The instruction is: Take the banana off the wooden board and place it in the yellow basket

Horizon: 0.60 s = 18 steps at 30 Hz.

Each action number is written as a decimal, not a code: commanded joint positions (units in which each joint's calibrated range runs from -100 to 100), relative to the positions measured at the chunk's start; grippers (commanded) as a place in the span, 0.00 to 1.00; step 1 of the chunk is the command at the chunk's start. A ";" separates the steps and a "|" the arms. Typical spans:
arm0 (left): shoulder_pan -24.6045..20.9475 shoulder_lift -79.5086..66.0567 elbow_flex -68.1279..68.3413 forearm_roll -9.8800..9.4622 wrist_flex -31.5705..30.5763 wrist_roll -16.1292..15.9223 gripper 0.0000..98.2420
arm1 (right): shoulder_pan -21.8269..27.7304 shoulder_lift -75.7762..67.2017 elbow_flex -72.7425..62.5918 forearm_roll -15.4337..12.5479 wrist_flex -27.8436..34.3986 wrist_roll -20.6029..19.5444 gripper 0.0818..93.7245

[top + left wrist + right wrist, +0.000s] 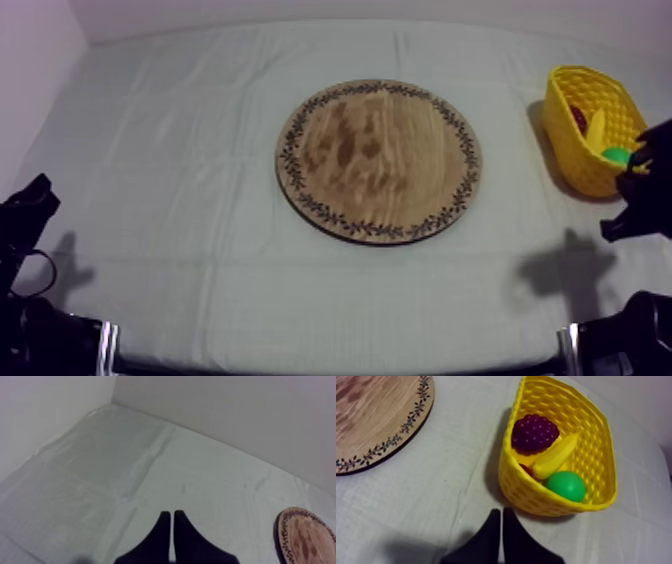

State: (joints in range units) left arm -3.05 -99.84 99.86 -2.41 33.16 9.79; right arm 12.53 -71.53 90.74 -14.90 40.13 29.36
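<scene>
Top view: wooden board (378, 160) lies mid-table on the grey-white cloth (180, 150). Yellow basket (575, 165) stands at the table's right side, well apart from the board.

Right wrist view: banana (556, 455) lies slanted inside the basket, between a bunch of grapes (534, 432) and a green fruit (566, 486). A small red fruit (526, 468) sits partly hidden under the banana. Right gripper (501, 510) hangs over the cloth near the basket's closest wall. Its fingers are clenched into a narrow wedge with nothing in them.

Left wrist view: left gripper (172, 512) is over the cloth, off to one side of the board's patterned rim. Its fingers are likewise pressed together and hold nothing.
</scene>
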 commanded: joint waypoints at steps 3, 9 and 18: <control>-0.02 0.02 0.03 -0.01 -0.01 0.00 0.00 | 0.17 -8.10 3.85 1.51 -0.76 -5.39 0.00; -0.02 0.02 0.03 -0.01 -0.01 0.00 0.00 | -0.78 -17.44 5.03 6.36 3.16 -14.78 0.00; -0.02 0.02 0.03 -0.01 -0.01 0.00 0.00 | -4.27 -23.99 6.11 10.34 3.79 -19.74 0.00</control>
State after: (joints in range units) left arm -3.05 -99.84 99.86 -2.41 33.16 9.79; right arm 8.62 -95.51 96.67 -5.01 45.22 10.73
